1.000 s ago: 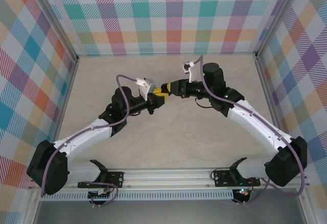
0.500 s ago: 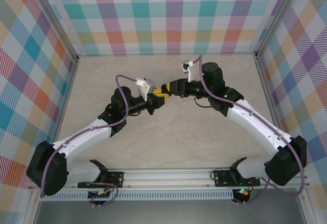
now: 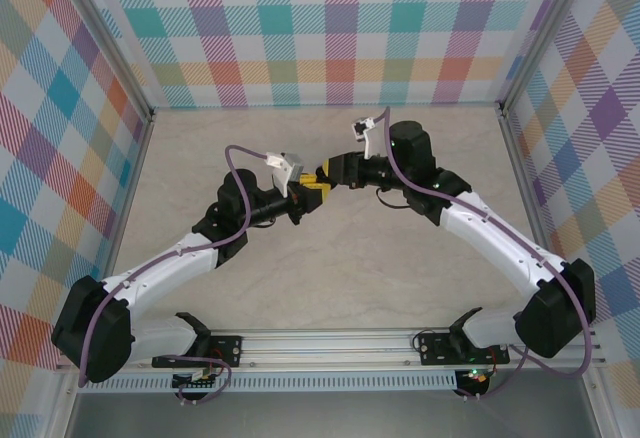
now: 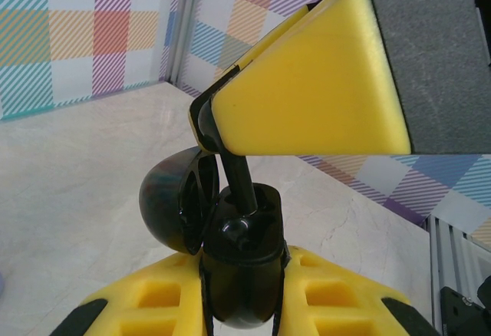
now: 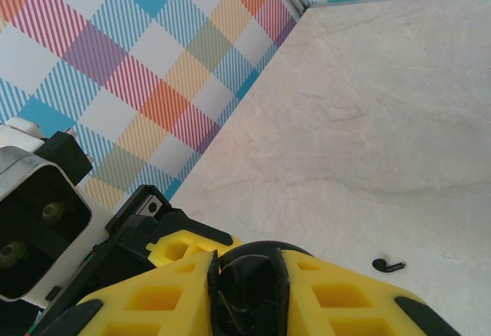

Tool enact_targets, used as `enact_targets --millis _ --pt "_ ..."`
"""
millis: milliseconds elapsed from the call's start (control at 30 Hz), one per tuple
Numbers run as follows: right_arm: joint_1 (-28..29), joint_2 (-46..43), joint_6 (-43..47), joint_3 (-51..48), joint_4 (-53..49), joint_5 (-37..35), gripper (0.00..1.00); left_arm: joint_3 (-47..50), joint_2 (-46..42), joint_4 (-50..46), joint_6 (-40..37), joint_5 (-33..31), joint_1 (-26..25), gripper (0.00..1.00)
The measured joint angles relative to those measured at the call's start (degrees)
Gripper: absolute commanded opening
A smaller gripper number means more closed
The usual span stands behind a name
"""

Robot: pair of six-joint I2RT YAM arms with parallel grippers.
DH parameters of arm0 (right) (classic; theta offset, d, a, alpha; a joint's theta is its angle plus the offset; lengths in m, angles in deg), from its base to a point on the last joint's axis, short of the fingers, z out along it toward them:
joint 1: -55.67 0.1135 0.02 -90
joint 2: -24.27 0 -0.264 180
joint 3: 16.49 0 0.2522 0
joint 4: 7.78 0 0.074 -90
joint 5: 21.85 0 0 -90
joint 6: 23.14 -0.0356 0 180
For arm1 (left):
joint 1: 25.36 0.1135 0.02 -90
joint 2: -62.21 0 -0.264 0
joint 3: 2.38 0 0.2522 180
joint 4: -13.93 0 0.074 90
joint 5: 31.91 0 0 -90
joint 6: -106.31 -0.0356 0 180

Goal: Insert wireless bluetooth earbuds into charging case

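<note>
A black earbud (image 4: pixel 236 179) is seen in the left wrist view with its stem pointing down into the open charging case (image 4: pixel 244 263); the lower end is sunk in the case's cavity. How far it is seated cannot be told. The case's lid (image 4: pixel 167 207) is swung open to the left of the body, glossy dome facing outward.

The earbud's top end is pinched by the right gripper (image 5: pixel 245 278), whose yellow wedge-shaped finger with its grey pad is seen coming in from above the case. In the right wrist view the two yellow fingers are drawn in close, with a glossy black shape lodged between them; whether that shape is earbud or case cannot be told from there.

The case body is clamped between the yellow fingers of the left gripper (image 4: pixel 244 298) and is held up off the counter (image 5: pixel 368 121).

A second black earbud (image 5: pixel 389 265) is seen lying loose on the counter, well apart from both grippers, stem flat on the surface.

In the top view both arms are angled inward and the grippers meet tip to tip over the middle of the counter. The workspace is enclosed by checked walls (image 3: pixel 340 28).
</note>
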Motion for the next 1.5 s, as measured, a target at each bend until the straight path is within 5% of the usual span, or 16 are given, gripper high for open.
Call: enact_targets --millis 1500 --pt "0.3 -0.7 3.1 0.0 -3.9 -1.0 0.28 -0.7 -0.9 -4.6 -2.1 -3.4 0.0 0.20"
